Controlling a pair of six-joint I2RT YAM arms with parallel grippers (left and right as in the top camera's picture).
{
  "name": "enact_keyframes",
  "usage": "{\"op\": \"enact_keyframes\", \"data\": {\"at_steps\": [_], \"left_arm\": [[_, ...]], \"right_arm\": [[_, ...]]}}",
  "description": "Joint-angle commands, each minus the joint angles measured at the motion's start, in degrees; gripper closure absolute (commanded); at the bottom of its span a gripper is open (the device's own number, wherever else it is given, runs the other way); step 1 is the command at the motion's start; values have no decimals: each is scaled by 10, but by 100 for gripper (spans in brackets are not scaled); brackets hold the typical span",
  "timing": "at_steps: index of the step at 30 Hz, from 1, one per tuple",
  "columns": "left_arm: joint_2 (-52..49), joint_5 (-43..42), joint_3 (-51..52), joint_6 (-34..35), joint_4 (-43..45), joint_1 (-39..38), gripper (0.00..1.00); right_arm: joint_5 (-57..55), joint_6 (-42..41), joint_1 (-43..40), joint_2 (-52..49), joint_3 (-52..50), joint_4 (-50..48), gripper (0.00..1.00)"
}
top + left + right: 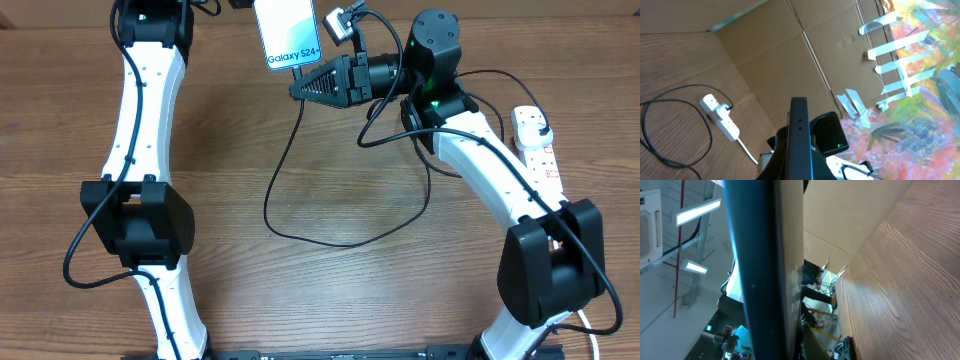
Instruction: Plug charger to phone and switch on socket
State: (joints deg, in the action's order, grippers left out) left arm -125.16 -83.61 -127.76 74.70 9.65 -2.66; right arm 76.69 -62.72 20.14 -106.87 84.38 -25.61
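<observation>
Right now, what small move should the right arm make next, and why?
Probably open the right gripper at the labelled end of the phone: the charger tip it grips sits right at that end, seemingly plugged in.

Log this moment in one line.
left jaws: shut on phone | right jaws: shut on charger | socket: charger plugged in

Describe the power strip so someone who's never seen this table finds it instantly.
Start at the wooden table, right edge, beside the right arm. The socket lies there: a long white strip with a white charger plugged in, unlike the thin black charger cable nearby.
</observation>
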Motion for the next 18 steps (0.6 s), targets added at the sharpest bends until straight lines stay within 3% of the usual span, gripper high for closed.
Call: {"op": "enact_keyframes", "data": {"at_steps": [1,8,9,10,11,12,13,18], "left_arm": [[8,-69,-9,4,0,-19,96],[8,-69,-9,-2,0,-19,96],[8,-69,-9,-2,0,-19,96],[8,-69,-9,-2,0,-19,96],[8,-68,-9,-2,0,-17,96],[8,-66,-9,-2,0,-16,96],[8,-62,-9,-5,0,-14,96],[8,-45,-9,-19,0,13,96]], "right_arm": [[-78,10,-16,13,9,-8,96],[-84,11,-16,13,9,-21,96],[-84,11,-16,13,9,-21,91],[-83,11,-16,13,9,-21,78],[-80,11,-16,13,9,-21,58],[-77,11,-16,13,9,-21,25],[-73,11,-16,13,9,-21,0],[-65,11,-16,13,9,-21,0]]}}
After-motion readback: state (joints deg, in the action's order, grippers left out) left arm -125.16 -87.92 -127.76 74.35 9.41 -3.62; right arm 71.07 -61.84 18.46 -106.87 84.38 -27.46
